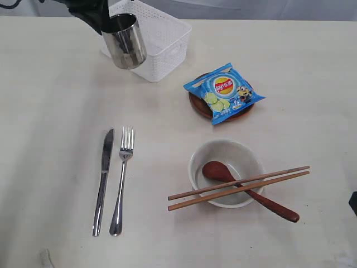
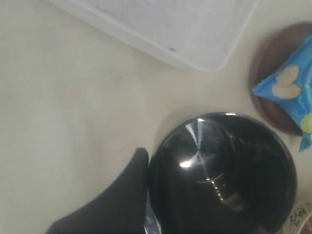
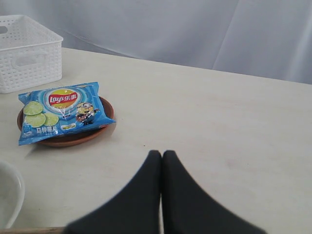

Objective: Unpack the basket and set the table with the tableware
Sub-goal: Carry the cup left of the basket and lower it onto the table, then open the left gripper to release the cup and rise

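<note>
— How much of the brown plate (image 1: pixel 196 103) shows?
— Only its rim; the chips packet (image 1: pixel 224 92) covers the rest.
— And the basket (image 1: pixel 170 53)?
— The steel cup (image 1: pixel 124 44) hides one corner, and the picture's top edge crops it.

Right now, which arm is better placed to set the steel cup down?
Left. The left tool grips the cup over the table beside the basket; the right tool is shut and empty.

Knife (image 1: pixel 103 181) left of fork (image 1: pixel 121 178); packet (image 1: pixel 224 92) on plate (image 1: pixel 193 102); spoon (image 1: pixel 217 170) in bowl (image 1: pixel 223 149), chopsticks (image 1: pixel 279 174) across it.
</note>
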Robot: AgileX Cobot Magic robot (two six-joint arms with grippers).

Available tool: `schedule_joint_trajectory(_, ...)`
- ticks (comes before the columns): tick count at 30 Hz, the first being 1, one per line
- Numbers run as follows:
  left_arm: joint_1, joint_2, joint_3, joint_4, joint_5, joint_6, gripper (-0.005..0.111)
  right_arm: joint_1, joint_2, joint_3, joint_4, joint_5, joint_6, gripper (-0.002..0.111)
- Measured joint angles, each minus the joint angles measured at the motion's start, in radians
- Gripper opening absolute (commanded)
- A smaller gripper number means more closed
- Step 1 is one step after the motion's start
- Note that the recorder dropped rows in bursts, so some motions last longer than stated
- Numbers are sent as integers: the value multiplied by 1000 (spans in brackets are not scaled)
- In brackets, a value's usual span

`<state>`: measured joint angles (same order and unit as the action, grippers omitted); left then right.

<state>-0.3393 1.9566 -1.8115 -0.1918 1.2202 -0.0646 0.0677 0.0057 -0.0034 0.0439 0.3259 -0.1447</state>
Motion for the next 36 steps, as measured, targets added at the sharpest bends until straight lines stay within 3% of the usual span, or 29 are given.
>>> schedule_joint_trajectory(9,-44,-69,218,184,-32,11,0,0,0,0,0,0,0,0)
schedule_joint_trajectory(15,-46,-69,342,75,-231,11,0,0,0,0,0,0,0,0)
schedule_joint_trajectory(21,-79,-55,363,42,-366,11,0,0,0,0,0,0,0,0)
schedule_joint_trajectory(36,-86,26,365,105,-382,11,0,0,0,0,0,0,0,0)
